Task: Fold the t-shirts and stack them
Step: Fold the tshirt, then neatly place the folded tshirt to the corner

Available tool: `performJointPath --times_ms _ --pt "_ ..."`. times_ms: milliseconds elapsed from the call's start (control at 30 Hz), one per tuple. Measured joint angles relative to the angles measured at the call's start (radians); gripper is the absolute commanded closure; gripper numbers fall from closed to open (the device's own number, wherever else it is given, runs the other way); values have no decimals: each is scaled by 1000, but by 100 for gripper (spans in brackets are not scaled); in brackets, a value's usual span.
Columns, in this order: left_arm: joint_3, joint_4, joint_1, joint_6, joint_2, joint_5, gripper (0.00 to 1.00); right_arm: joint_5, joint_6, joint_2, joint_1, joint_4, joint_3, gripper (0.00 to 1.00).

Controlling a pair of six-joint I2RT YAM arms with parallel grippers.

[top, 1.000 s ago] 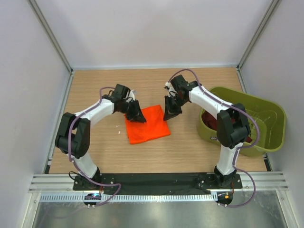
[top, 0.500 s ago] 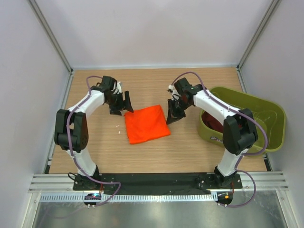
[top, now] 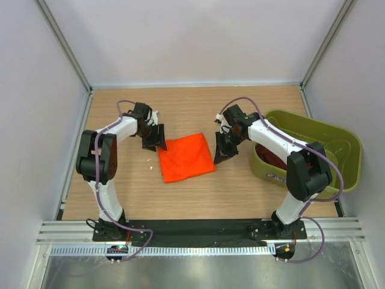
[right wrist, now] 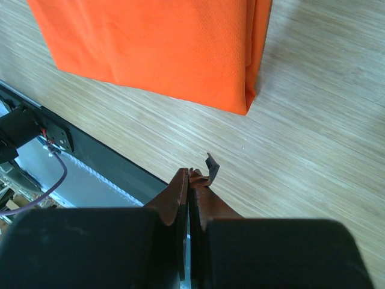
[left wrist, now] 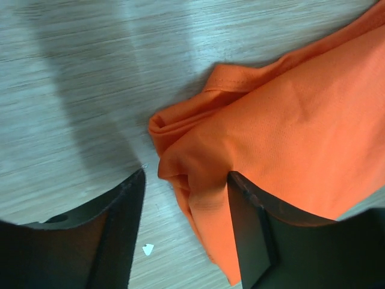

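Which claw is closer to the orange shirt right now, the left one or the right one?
Left. The left claw stands open astride the bunched corner of the orange shirt. The right claw is shut, just off the shirt's opposite edge, with a gap between them.

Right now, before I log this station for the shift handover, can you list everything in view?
orange t-shirt: 1, bright orange, folded, mid-table between the grippers
maroon t-shirt: 1, dark red, bunched inside the tub
tub: 1, olive green, at the table's right edge
white scrap: 1, white, on the table left of the orange t-shirt
table: 1, light wood, under everything
base rail: 1, black, near edge, carrying both arms
left gripper: 1, black, open, jaws either side of the orange t-shirt's far left corner
right gripper: 1, black, shut and empty, beside the orange t-shirt's right edge
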State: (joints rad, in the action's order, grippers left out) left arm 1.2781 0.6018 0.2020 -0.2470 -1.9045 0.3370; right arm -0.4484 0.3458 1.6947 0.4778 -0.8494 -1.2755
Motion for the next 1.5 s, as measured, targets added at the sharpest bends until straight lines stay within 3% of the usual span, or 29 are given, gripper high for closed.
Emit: performJointPath --times_ms 233,333,500,600,667,833,967,1233,1500 --pt "23 -36 11 -11 -34 4 46 -10 -5 -27 0 14 25 97" --pt "24 -47 12 -20 -40 11 58 -12 -7 -31 0 18 34 97" --pt "17 -82 12 -52 -53 38 67 -17 -13 -31 0 23 42 98" --pt "6 -107 12 -79 -56 61 81 -24 -16 -32 0 26 44 98" --pt "-3 -123 11 -97 -59 74 97 -31 -16 -34 0 31 48 97" --pt "-7 -130 12 -121 -56 58 100 -45 -7 -48 0 49 71 97" --pt "30 -69 24 -79 -41 -107 100 -56 20 -74 0 63 85 98" --pt "169 -3 6 163 -44 -523 100 -54 60 -127 9 47 78 98" --pt "237 -172 -47 505 -180 -964 100 6 34 -133 10 -39 52 98"
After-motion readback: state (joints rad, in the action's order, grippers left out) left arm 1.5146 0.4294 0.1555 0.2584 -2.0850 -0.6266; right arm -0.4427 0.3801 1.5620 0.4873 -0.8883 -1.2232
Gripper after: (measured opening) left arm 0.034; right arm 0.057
